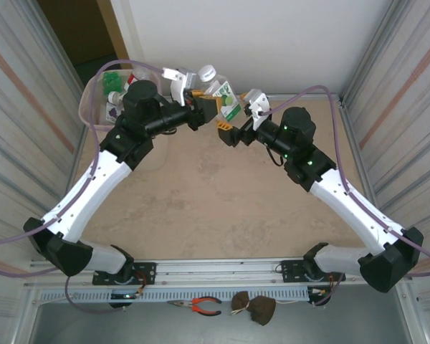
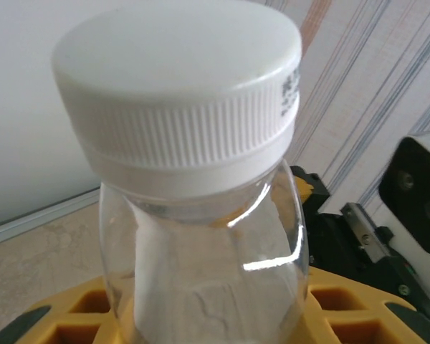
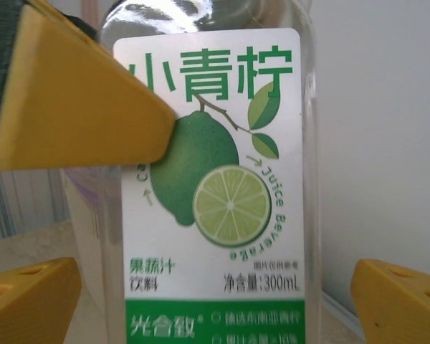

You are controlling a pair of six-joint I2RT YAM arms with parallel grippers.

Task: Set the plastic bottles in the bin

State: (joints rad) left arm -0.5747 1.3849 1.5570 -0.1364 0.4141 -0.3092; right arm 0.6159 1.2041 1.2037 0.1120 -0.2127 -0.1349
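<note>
The clear bottle is up at the far side of the bench, just right of the bin and between the two arms. It leans a little, with its white cap tipped toward the back wall. From the left wrist the ribbed cap and the clear shoulder below it sit very close to the lens. From the right wrist I can see the bottle head-on: a white label with a whole lime, a cut lime and green lettering.

The left tool has this bottle clamped. Its yellow fingers sit on either side of the body, and one of them presses flat against the edge of the label. The bottle's base is clear of the bench.

The right tool is just beside the bottle, on its near side, with its jaws spread wide and nothing in them. Its two yellow fingers sit low at either side of the bottle and do not touch it.

The bin stands in the far left corner, behind the left arm's elbow, with green bottles showing inside its rim. A pair of red-handled pliers lies on the frame between the arm bases.
</note>
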